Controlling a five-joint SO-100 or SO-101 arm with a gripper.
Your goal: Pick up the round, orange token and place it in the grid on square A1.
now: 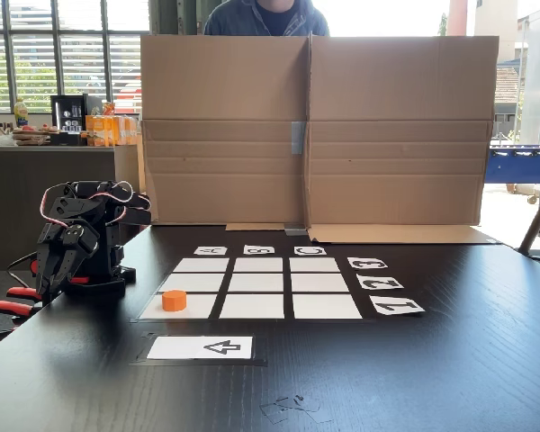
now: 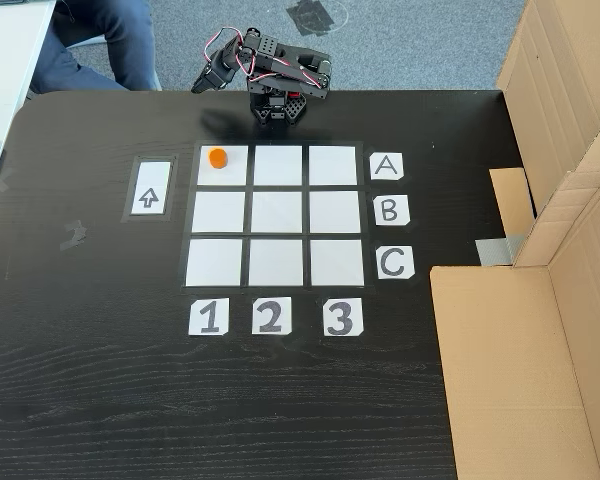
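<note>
We see a black wooden table (image 2: pixel 280 400) taking up most of both fixed views. A folded cardboard screen (image 1: pixel 315 126) stands across the upper middle of one fixed view and runs down the right edge of the other (image 2: pixel 550 250). Behind it, at the top centre, a person in a dark jacket (image 1: pixel 261 18) is partly visible, and crossed legs in dark trousers (image 2: pixel 100 40) show at the upper left of the view from above.

The grid (image 2: pixel 275 214) of nine white cells lies in the centre of the table. Label cards A, B, C (image 2: pixel 388 212) sit along its right side and cards 1, 2, 3 (image 2: pixel 268 316) below it in the view from above. To the left of the grid lies the white arrow card (image 2: pixel 151 188); in the low view it lies at the lower centre (image 1: pixel 201 347).

The black robot arm (image 1: pixel 76 238) is folded at the left of the low view and at the top centre (image 2: pixel 270 75) of the view from above. Its gripper (image 1: pixel 52 274) hangs down beside the base, off the grid; its jaws are together.

The round, orange token (image 2: pixel 217 157) stands on square A1 (image 2: pixel 230 172), the top-left cell in the view from above, near that cell's upper left corner. In the low view the token (image 1: pixel 174 300) is in the lower-left cell (image 1: pixel 157 310).
</note>
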